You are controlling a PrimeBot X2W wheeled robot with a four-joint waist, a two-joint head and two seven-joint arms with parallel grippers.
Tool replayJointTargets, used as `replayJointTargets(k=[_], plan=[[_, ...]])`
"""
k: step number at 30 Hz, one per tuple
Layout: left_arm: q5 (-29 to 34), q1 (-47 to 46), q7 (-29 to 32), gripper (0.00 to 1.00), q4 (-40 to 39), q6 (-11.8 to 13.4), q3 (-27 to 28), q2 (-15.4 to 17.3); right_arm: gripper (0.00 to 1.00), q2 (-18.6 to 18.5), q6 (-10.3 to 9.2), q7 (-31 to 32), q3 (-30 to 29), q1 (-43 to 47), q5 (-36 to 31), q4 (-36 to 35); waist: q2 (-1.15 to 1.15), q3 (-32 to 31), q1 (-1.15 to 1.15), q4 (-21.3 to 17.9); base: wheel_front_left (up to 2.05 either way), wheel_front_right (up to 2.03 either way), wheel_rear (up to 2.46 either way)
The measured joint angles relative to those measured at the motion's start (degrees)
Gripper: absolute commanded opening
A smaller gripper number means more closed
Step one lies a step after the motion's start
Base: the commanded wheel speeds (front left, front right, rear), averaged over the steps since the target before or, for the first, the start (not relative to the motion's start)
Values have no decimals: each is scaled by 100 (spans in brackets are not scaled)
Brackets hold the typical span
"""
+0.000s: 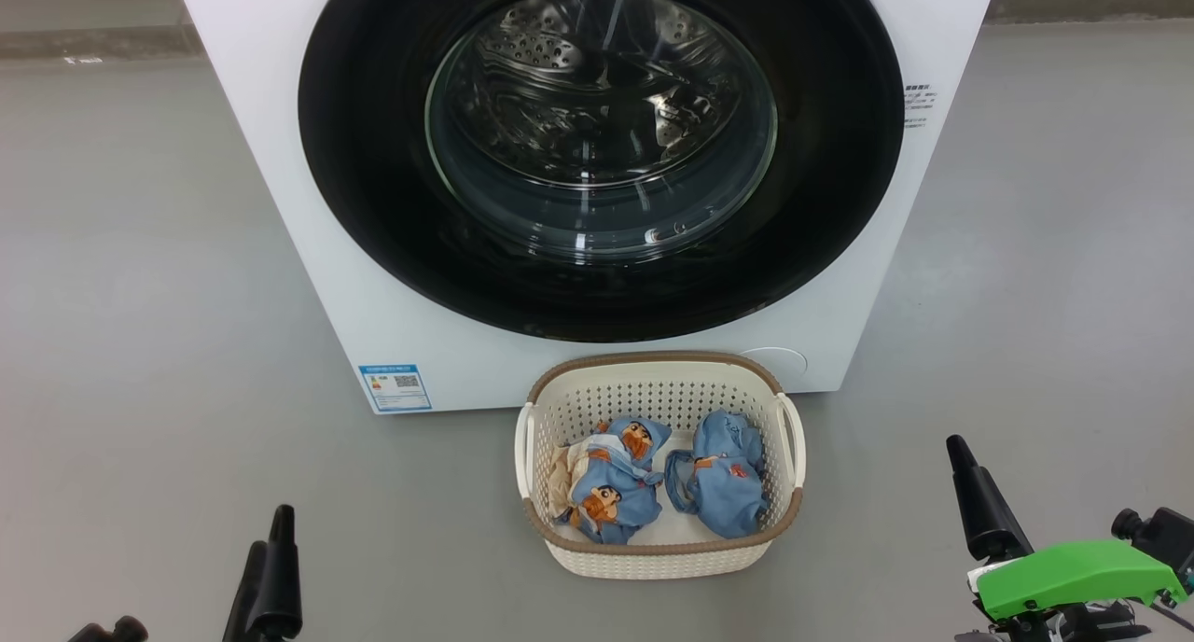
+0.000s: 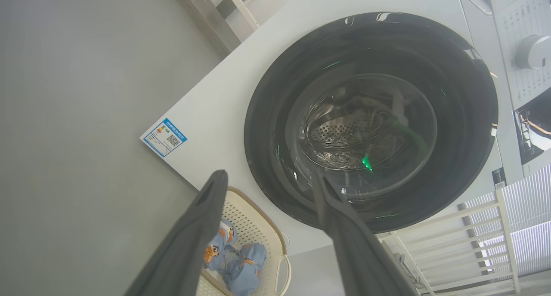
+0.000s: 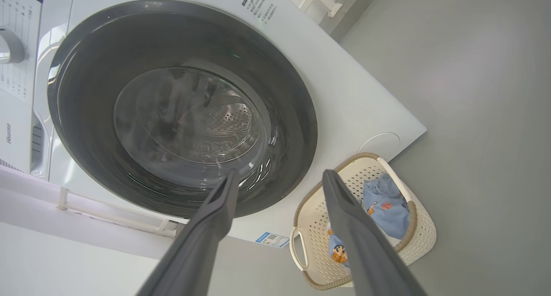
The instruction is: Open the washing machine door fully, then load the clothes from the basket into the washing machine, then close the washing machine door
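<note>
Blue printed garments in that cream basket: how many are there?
2. One light-blue cartoon-print garment with cream cloth lies at the left of the cream perforated basket, the other at its right. Anything underneath would be hidden.

Shut washing machine door (image 1: 602,147) bars drum (image 1: 550,54); basket (image 1: 658,549) just before it, top open; floor (image 1: 140,297) open both sides.

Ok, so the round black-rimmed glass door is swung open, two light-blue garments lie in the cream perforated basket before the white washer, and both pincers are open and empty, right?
No. The round black-rimmed glass door is shut against the white washer; the head view shows it. The two light-blue garments do lie in the cream perforated basket, and left pincer and right pincer are open, empty.
</note>
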Motion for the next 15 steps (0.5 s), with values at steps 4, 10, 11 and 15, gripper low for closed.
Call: replayJointTargets(k=[4,10,11,15], plan=[[315,0,-68,100,0,35,-35,2,100,-24,0,-53,44,0,-279,4,0,2,0,8,0,0,0],[773,0,-175,100,-1,51,-76,9,100,-35,0,-148,131,0,-766,7,0,8,0,19,0,0,0],[833,0,-176,100,-2,52,-80,11,100,-41,0,-158,134,0,-826,7,0,9,0,21,0,0,0],[1132,0,-236,100,-5,79,-100,22,100,-46,0,-213,155,-1,-1121,10,0,13,0,31,0,0,0]])
